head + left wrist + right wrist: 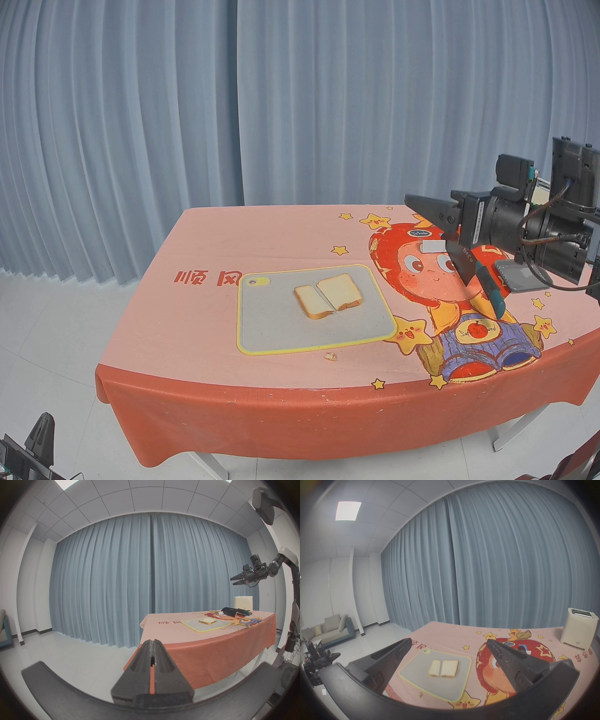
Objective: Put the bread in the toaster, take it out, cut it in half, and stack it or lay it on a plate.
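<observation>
Two bread halves point(328, 295) point(444, 668) point(208, 621) lie side by side on the grey, yellow-rimmed cutting board point(281, 325) point(418, 670) point(195, 624). A knife point(480, 277) point(233, 611) with a black blade and teal handle lies on the table to the board's right. My right gripper point(420, 209) point(449, 642) point(237, 579) hangs open above the knife, well over the table, holding nothing. The cream toaster point(579, 627) point(243, 602) stands at the table's far right. My left gripper point(152, 645) point(40, 434) is shut and empty, low, off the table's left front.
The table point(206, 250) wears a pink cloth with a cartoon print and an orange skirt. A grey flat piece point(522, 275) lies beside the knife handle. A small crumb point(330, 357) sits just in front of the board. Blue curtains hang behind.
</observation>
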`<state>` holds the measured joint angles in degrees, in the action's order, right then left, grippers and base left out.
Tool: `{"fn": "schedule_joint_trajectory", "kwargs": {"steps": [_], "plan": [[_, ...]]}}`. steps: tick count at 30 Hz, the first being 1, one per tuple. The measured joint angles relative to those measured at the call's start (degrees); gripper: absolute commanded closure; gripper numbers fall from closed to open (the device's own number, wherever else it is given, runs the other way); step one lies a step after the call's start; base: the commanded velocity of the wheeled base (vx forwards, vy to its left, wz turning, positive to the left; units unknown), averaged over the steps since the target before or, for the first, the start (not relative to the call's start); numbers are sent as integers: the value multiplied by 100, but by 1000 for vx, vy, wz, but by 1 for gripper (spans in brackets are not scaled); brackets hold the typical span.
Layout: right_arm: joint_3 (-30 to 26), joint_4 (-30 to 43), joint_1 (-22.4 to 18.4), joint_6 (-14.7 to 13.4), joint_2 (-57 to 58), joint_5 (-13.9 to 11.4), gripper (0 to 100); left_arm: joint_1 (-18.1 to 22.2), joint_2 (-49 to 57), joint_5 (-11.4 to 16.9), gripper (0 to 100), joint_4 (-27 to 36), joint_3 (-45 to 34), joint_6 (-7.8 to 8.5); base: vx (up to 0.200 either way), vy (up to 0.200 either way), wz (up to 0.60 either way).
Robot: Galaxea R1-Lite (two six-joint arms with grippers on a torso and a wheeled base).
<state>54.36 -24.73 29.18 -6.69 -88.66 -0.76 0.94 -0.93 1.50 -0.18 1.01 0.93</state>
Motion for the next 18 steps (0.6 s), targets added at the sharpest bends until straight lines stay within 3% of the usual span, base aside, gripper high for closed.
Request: {"fn": "schedule_joint_trajectory", "kwargs": {"steps": [5, 12, 18], "plan": [[-207, 9, 57, 27, -37, 29, 0, 0, 0, 0, 100, 2, 0, 0, 0, 0, 0], [-417, -59, 527, 98, -179, 461, 0, 0, 0, -2, 100, 2, 0, 2, 0, 0, 0], [-436, -69, 575, 95, -332, 491, 0, 0, 0, 0, 100, 2, 0, 2, 0, 0, 0]]}}
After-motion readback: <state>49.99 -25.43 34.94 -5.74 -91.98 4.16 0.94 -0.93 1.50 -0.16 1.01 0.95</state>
